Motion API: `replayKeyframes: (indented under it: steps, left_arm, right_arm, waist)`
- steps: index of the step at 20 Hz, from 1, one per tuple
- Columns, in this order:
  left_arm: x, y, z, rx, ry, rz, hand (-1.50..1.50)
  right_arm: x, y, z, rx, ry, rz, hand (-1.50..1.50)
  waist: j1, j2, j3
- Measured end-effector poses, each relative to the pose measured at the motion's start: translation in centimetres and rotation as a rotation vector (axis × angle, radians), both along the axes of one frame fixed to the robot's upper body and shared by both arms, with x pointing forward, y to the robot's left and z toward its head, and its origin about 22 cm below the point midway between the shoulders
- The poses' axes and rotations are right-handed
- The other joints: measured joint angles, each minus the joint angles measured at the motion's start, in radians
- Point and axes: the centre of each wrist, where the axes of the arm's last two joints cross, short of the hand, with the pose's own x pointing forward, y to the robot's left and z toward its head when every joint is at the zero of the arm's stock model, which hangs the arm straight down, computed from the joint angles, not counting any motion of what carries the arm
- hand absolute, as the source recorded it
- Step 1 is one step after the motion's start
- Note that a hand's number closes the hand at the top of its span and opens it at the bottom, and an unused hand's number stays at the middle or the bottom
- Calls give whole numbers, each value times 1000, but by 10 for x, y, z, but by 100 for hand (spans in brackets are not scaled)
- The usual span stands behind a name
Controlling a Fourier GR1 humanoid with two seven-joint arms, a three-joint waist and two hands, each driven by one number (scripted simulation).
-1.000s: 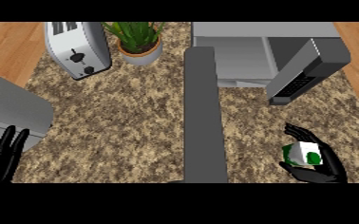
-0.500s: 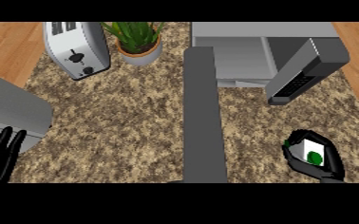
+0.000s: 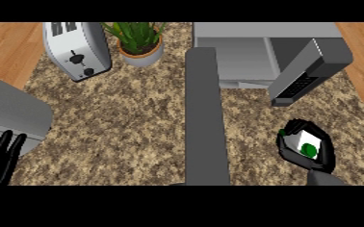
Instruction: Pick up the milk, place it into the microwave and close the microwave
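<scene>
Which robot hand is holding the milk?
The right robot hand, near the view's lower right corner. Its black fingers curl round the white milk with the green spot. The left robot hand rests open, holding nothing.

My bench (image 3: 128,120) is speckled brown and tan, with warm orange wood at its edges. The microwave (image 3: 249,53) is grey, its door (image 3: 309,72) darker grey. The toaster (image 3: 77,48) is silver with black knobs. The plant (image 3: 136,32) is green in a pale pot. My right hand (image 3: 323,156) is black around the white milk (image 3: 307,143) with its green spot.
</scene>
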Motion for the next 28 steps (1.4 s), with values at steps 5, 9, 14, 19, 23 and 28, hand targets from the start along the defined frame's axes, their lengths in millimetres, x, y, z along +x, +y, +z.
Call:
replayKeyframes:
  steps: [5,9,14,19,23,28]
  left_arm:
    - [-3,0,-3,-10,1,-3,-150]
    - [-9,5,-5,-13,-1,0,-150]
    - [-8,7,-2,-13,8,3,-150]
    - [-4,18,-3,-14,11,8,-150]
    - [2,24,-4,-11,7,10,-150]
    - [5,24,-5,-8,12,10,-150]
  right_arm:
    - [5,26,22,39,-36,71,150]
    - [9,46,45,17,-63,98,150]
    - [22,74,79,-53,-79,85,150]
    - [53,93,103,-117,-51,47,150]
    - [83,101,106,-149,-13,37,150]
    - [128,112,115,-162,12,35,150]
  waist:
    - [-2,-1,0]
    - [0,-1,0]
    - [0,0,0]
    - [5,1,0]
    - [9,3,0]
    - [15,5,1]
